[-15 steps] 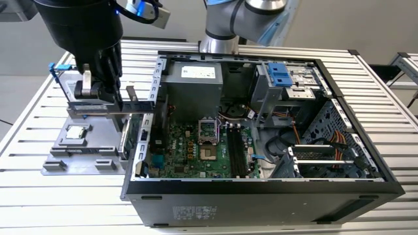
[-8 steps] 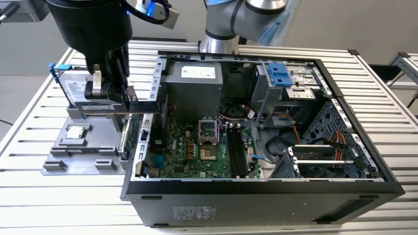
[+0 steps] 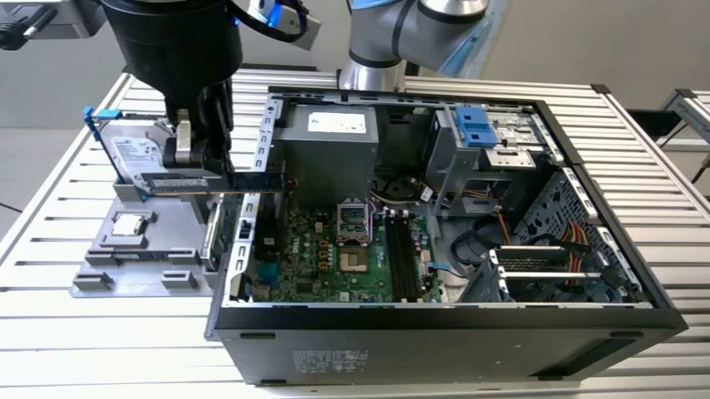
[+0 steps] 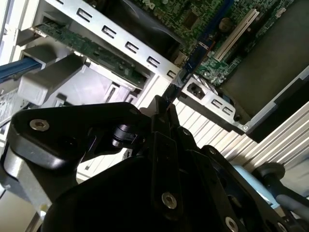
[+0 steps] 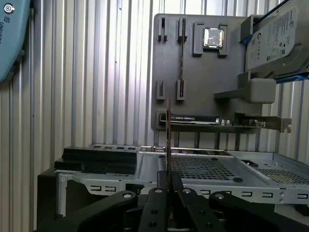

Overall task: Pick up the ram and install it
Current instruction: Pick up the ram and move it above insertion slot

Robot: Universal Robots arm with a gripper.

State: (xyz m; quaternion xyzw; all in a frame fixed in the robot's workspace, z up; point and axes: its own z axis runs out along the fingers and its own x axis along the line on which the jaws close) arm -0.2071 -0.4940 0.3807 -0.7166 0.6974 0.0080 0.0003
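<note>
Here ram [image 3: 249, 180] clamped in claw [image 3: 191, 169], held level.

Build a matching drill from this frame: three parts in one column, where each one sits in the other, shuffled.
Parts:
1. ram
2. hard drive
3. processor chip

Places:
A. lying flat on the grey tray
B. clamped in the gripper, lifted off the tray
C. propped on edge in a holder at the tray's end

Pairs: 1-B, 2-C, 3-A
</note>
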